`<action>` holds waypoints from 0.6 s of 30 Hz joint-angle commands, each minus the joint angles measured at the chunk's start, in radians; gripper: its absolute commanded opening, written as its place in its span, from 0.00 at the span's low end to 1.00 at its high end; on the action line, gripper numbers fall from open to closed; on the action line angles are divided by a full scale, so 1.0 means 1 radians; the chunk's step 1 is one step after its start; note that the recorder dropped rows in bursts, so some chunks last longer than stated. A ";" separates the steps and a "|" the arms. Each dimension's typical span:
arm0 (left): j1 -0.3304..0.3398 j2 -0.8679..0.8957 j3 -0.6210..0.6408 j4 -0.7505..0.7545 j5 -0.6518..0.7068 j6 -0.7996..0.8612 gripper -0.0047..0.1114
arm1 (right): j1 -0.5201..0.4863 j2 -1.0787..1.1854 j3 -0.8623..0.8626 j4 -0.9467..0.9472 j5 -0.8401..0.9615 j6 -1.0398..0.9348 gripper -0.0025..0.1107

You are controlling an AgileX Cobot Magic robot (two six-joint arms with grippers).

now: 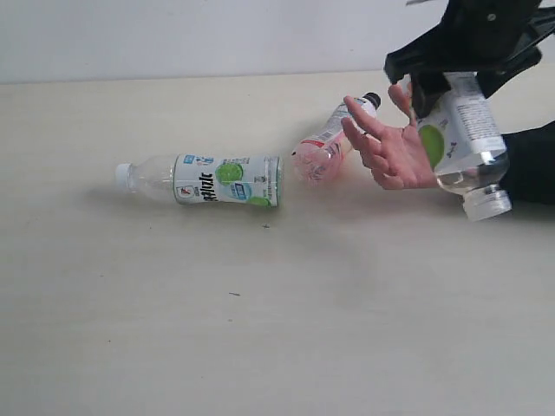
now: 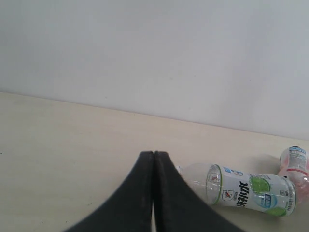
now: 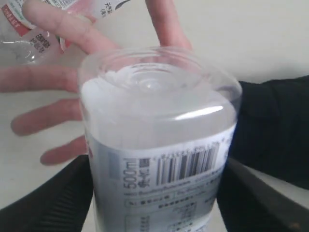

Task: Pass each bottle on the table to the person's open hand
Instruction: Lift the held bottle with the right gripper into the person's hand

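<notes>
**Pale table: two bottles lying down, one at the hand**

Cream-beige table (image 1: 260, 329) runs back to a plain white wall (image 1: 173, 35). Furthest left, a white-capped bottle (image 1: 208, 179) lies on its side with its cap pointing left. The left gripper (image 2: 153, 155) has its fingers pressed together on nothing, and this bottle lies beyond its tips, clearly apart from them.

Just beside that bottle's base lies the pink-labelled bottle (image 1: 334, 139), also on its side. Its black cap is angled away, towards the person's open hand (image 1: 395, 147), whose fingers are spread.

At the right, the right gripper (image 1: 460, 87) clamps a third bottle (image 1: 464, 139) across its labelled middle. This one is tilted, cap downward, in front of the palm and wrist (contact cannot be confirmed).

These bottles are probably light, thin-walled and smooth. They would likely dent under a hard squeeze and roll if nudged. The labelled belly looks like the best place to grip, across the width with moderate pressure. A grip on the bare shoulder or neck would likely slip.
</notes>
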 commanded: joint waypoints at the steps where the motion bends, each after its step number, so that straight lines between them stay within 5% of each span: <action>1: 0.002 -0.006 -0.001 0.002 -0.005 0.000 0.04 | -0.006 0.099 -0.015 0.003 -0.077 0.001 0.02; 13: 0.002 -0.006 -0.001 0.002 -0.005 0.000 0.04 | -0.006 0.211 -0.065 0.003 -0.127 0.001 0.03; 18: 0.002 -0.006 -0.001 0.002 -0.005 0.000 0.04 | -0.006 0.212 -0.065 0.003 -0.139 0.001 0.15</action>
